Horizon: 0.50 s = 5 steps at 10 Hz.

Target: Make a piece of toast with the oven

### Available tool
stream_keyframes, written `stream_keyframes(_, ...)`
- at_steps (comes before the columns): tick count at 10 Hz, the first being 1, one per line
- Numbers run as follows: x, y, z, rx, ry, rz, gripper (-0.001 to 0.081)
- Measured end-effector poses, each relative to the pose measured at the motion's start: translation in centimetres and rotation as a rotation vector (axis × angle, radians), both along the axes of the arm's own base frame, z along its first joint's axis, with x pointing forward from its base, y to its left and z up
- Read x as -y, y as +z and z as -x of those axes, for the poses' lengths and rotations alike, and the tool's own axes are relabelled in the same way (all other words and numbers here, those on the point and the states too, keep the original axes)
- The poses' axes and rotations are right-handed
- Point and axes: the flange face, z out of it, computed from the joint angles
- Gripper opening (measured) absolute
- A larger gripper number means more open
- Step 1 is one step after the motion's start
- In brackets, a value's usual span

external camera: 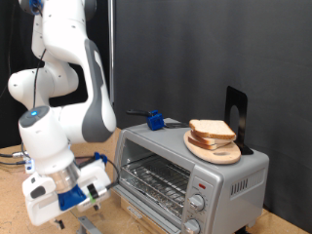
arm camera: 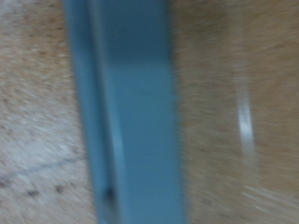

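Gripper (external camera: 93, 193), nearest the camera, hangs low beside the oven (external camera: 190, 175); fingers are wide open. Toast (external camera: 213, 132) lies on the board (external camera: 213, 151) atop the oven: light, soft, crumbly; grasp by crust edges

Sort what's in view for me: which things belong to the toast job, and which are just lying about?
Job:
- toaster oven, door down
- bread slices stacked on the round wooden board on top of the oven
- tool, low beside the oven's open front

Lying about:
- blue object on the oven top
- black stand behind the board
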Motion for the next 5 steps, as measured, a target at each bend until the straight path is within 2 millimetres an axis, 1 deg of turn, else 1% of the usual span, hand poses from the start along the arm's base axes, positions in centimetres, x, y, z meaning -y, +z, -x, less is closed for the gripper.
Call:
stream_keyframes(2, 0.1, 2.9, 0.0, 0.051, 0.011, -0.046, 0.0808)
stream_keyframes(3, 0.0, 4.0, 0.6, 0.072, 0.007, -0.058, 0.0808)
stream_keyframes(4, 0.0, 3.7, 0.6, 0.064, 0.009, -0.055, 0.0808)
stream_keyframes(5, -0.4, 3.7, 0.6, 0.077, 0.026, -0.097, 0.0808)
